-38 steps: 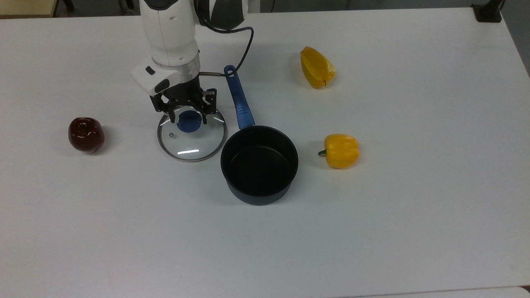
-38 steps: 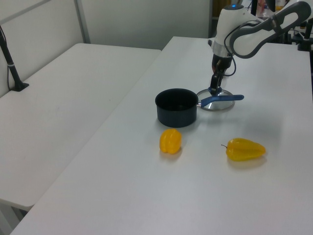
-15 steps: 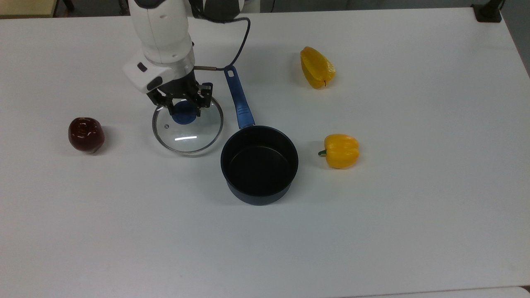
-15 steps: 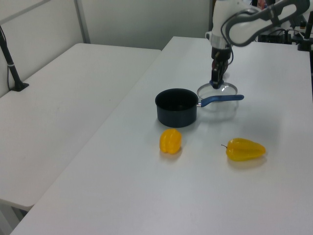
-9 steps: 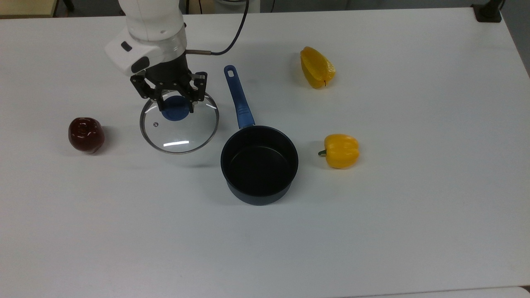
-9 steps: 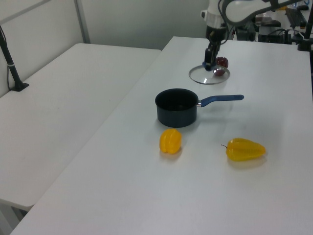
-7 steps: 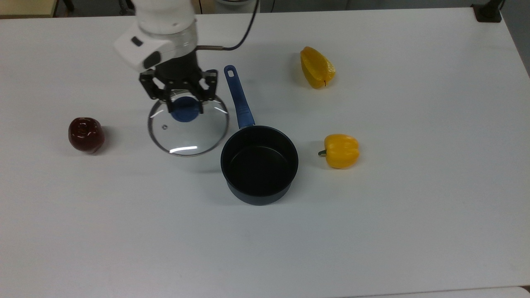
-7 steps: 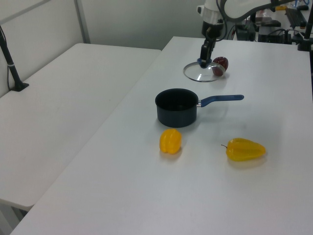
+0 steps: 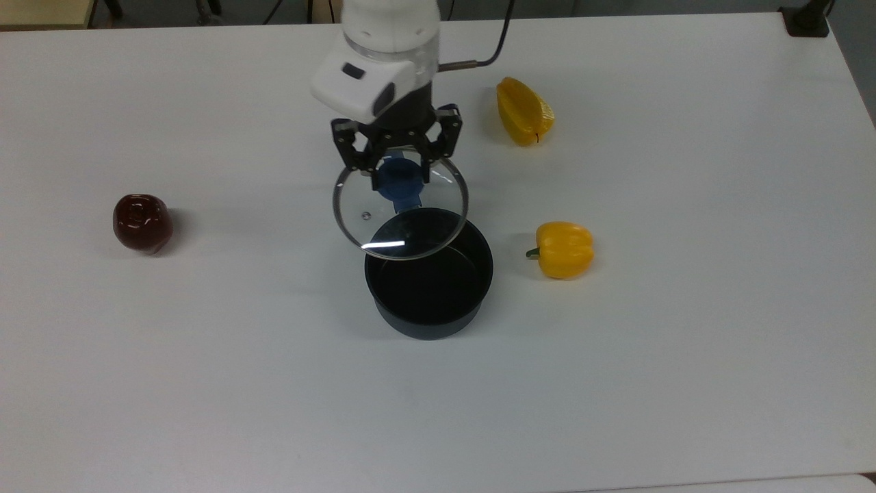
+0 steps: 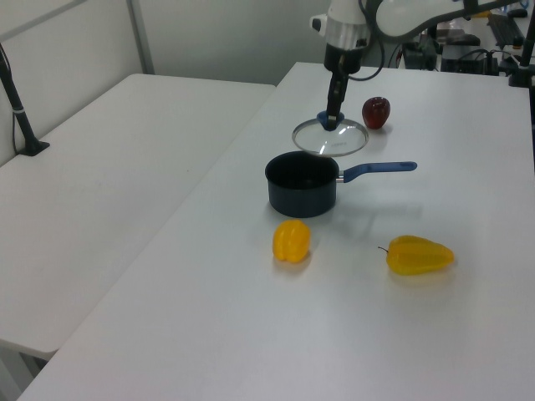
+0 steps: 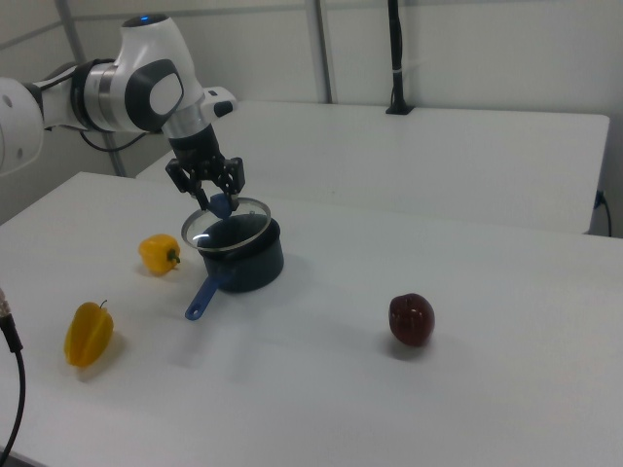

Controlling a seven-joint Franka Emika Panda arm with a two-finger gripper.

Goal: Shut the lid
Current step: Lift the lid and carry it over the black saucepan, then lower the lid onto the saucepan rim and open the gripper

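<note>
White table [image 9: 684,383]: broad bare surface toward the top view's bottom and right. Saucepan [image 9: 429,287] near centre, uncovered. Lid [image 9: 400,216]: held in the air, apparently level, overlapping the pan's far rim in the top view. Gripper [image 9: 398,177] directly above it, fingers clamped on its blue knob. Two yellow peppers [image 9: 562,249] on the top view's right, red apple [image 9: 142,222] well apart on the top view's left.

Lid [image 9: 400,219] in the air, partly over the saucepan [image 9: 429,277], toward the top view's upper left.
</note>
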